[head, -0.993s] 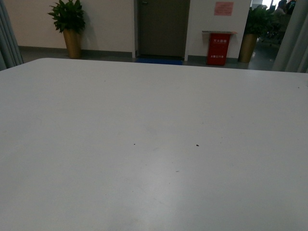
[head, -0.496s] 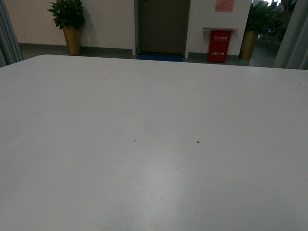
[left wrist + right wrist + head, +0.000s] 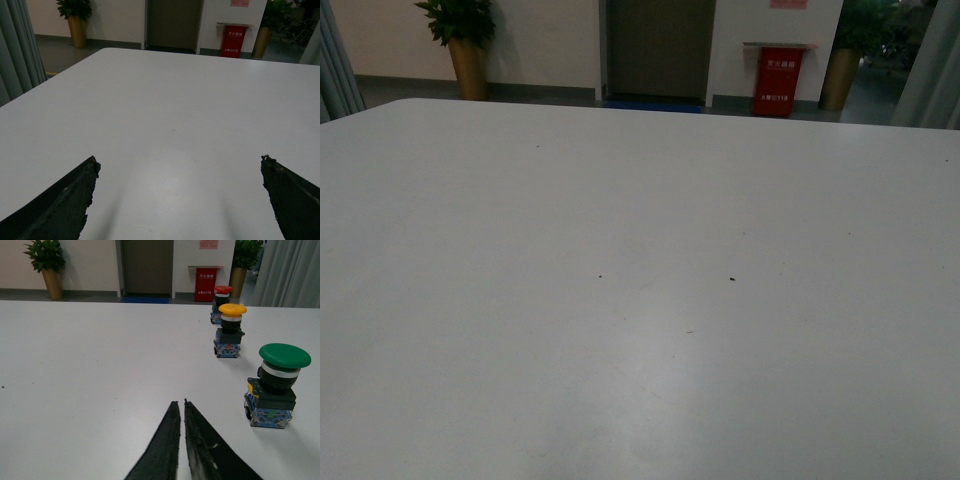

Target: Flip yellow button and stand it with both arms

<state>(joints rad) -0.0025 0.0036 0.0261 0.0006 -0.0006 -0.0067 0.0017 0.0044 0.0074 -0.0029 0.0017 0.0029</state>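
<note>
The yellow button [image 3: 229, 330] stands upright on the white table [image 3: 90, 370], orange-yellow cap on top of a black neck and blue-grey block, seen only in the right wrist view. My right gripper [image 3: 179, 403] is shut with nothing in it, low over the table and well short of the button. My left gripper [image 3: 180, 162] is open, its black fingers [image 3: 60, 205] spread wide over bare table with nothing between them. The front view shows only the table [image 3: 640, 300], with no arm or button in it.
A green button [image 3: 275, 385] stands nearest my right gripper, and a red button [image 3: 221, 302] stands beyond the yellow one, all three in a row. Past the far table edge are potted plants [image 3: 465, 45], a door and a red box [image 3: 776, 80].
The front view has tilted downward: the table's far edge and the room behind it have slid up in the picture. Nothing on the table has moved.
</note>
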